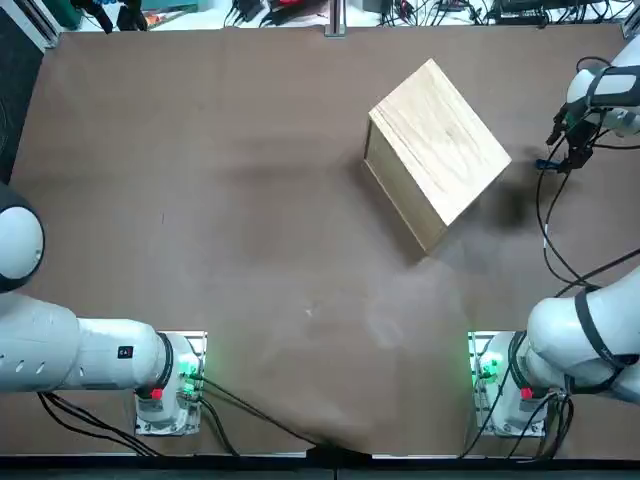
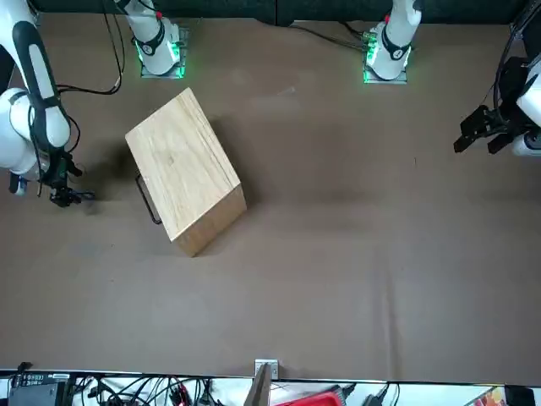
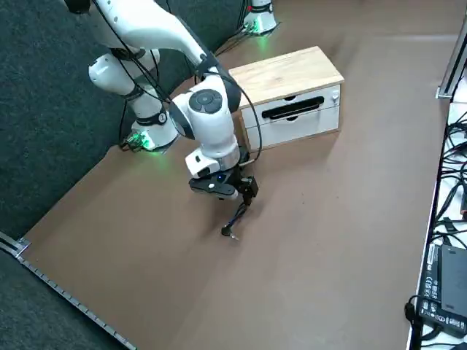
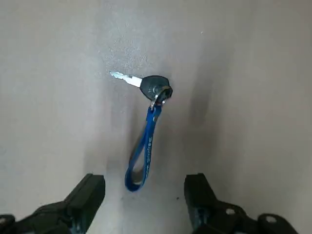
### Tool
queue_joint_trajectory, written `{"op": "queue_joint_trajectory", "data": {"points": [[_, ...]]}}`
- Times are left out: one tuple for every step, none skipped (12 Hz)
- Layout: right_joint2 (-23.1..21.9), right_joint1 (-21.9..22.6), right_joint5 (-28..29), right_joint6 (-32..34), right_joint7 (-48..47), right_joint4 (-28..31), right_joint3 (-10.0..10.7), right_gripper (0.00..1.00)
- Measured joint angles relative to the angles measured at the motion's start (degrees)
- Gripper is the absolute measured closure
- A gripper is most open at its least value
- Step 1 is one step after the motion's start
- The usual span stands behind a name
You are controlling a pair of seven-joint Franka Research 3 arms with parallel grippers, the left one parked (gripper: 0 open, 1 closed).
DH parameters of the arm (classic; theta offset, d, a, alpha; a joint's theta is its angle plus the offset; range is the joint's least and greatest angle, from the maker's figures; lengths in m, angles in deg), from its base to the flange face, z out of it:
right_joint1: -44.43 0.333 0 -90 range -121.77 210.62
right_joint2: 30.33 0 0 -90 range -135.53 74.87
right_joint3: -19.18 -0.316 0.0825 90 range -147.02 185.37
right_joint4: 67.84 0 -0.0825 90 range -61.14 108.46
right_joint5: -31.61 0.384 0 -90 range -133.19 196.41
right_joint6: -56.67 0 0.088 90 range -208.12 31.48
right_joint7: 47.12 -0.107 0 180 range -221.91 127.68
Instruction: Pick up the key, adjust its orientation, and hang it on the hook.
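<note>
Black-headed, blue-strapped, the key (image 4: 155,87) lies on the table (image 1: 250,220) near the right gripper (image 4: 145,182), its fingers spread apart, presumably to straddle it; the wooden box (image 1: 440,145), at the gripper's nine o'clock from overhead, probably bears the hanging place.

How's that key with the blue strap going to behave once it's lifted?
The key looks rigid and should keep its shape. Its blue strap, a thin looped band, will probably dangle and swing. The metal ring joining them may let the key pivot.
</note>
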Motion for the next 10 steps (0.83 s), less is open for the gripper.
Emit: {"op": "queue_joint_trajectory", "data": {"points": [[0.62,0.01,0.0,-1.05,0.0,0.25,-0.02,0.0],[1.1,0.01,0.01,-2.11,0.0,0.56,-0.02,0.0],[1.58,0.01,0.01,-3.22,0.0,0.86,-0.03,0.0],[2.06,0.02,0.01,-4.21,0.0,1.12,-0.05,0.0],[2.46,0.01,0.01,-5.0,-0.03,1.3,-0.1,0.0],[2.79,0.02,0.02,-5.45,-0.1,1.35,-0.2,0.0],[3.1,0.05,0.02,-5.77,-0.15,1.36,-0.31,0.0],[3.37,0.08,0.02,-6.1,-0.24,1.39,-0.47,0.0],[3.62,0.1,0.02,-6.4,-0.31,1.44,-0.65,0.0],[3.83,0.13,0.02,-6.71,-0.37,1.51,-0.79,0.0]]}}
